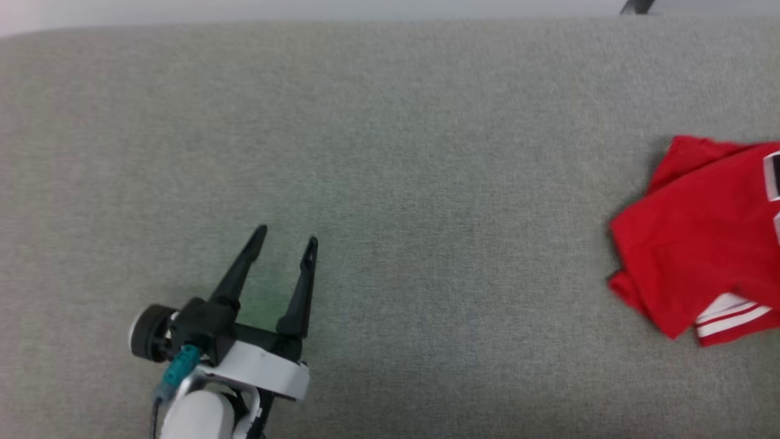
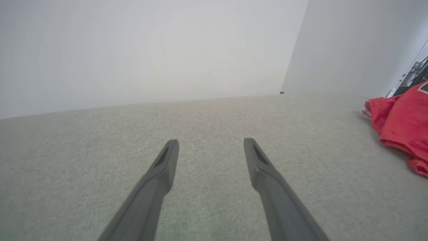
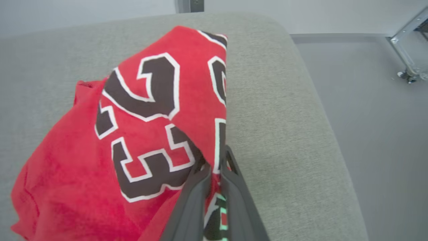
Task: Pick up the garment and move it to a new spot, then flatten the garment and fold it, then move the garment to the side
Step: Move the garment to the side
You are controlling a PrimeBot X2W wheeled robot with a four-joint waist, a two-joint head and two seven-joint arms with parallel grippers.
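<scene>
Grey woven cushion point(image 1: 390, 152) stretches wide, and the garment point(image 1: 701, 244) sits bunched at its right end, near the rounded edge. Now the right gripper point(image 3: 215, 167) is pinched tight on a fold of soft red cloth beside the black, white-edged numbers point(image 3: 147, 120), so this looks like the pick-up. Next it needs a clean lift toward open space. Over on the other side the left gripper point(image 1: 287, 235) hovers spread wide, holding nothing.
</scene>
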